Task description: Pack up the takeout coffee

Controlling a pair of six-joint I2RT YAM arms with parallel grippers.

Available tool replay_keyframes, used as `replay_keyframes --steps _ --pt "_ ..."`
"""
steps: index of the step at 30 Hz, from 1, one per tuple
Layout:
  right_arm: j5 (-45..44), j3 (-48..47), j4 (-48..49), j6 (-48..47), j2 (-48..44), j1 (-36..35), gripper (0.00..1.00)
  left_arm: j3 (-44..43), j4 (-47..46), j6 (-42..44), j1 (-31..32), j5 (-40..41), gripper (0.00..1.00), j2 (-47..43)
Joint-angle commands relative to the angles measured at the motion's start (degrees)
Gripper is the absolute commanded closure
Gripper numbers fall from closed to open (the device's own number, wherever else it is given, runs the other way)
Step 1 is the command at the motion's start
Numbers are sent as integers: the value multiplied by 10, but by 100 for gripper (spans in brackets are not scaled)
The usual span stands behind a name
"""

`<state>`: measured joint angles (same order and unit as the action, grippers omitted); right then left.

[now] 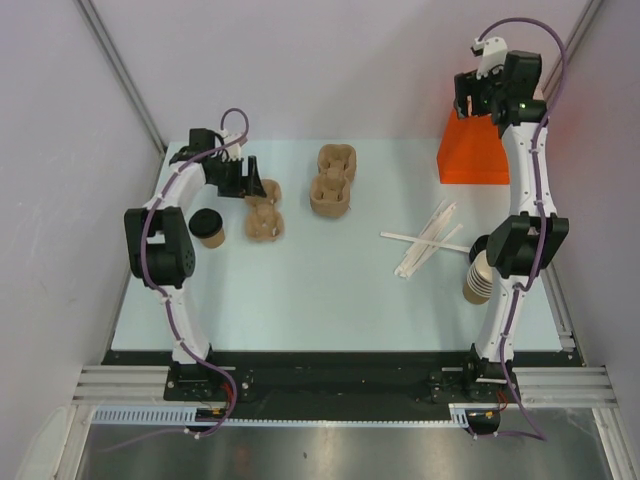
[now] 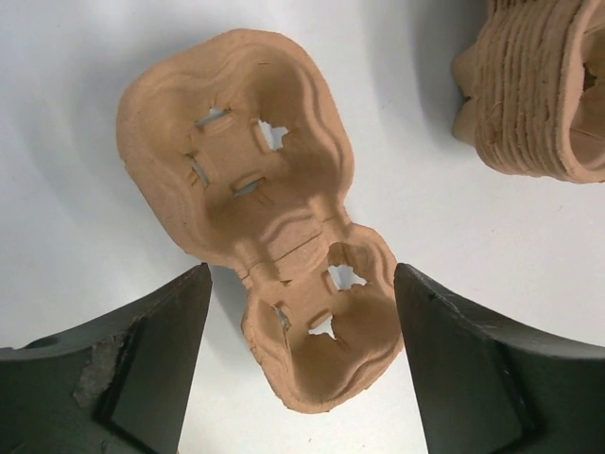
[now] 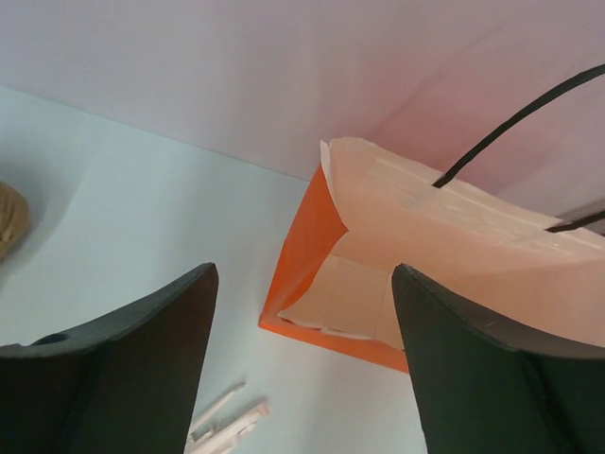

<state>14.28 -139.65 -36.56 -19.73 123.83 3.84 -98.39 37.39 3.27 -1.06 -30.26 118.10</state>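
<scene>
The takeout coffee, a tan paper cup with a black lid, stands upright at the table's left, by the left arm's elbow. A single brown pulp two-cup carrier lies just right of it. In the left wrist view the carrier lies pockets up and empty. My left gripper hovers over the carrier's far end; it is open and empty, its jaws either side of the near pocket. My right gripper is open and empty, high over the open orange paper bag.
A stack of pulp carriers sits at the table's middle back and shows in the left wrist view. Wooden stirrers lie right of centre. A stack of lidless paper cups stands by the right arm. The orange bag stands open.
</scene>
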Motion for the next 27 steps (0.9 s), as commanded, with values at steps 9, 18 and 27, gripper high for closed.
replay_keyframes --steps 9,18,27 --pt "-3 -8 31 -6 58 -1 46 -32 -2 7 23 -6 15 -100" --pt "40 -5 37 -5 4 -2 100 -55 -1 2 23 -2 15 -137" --pt "181 32 -11 -31 -164 -23 100 -79 17 8 21 -4 9 -171"
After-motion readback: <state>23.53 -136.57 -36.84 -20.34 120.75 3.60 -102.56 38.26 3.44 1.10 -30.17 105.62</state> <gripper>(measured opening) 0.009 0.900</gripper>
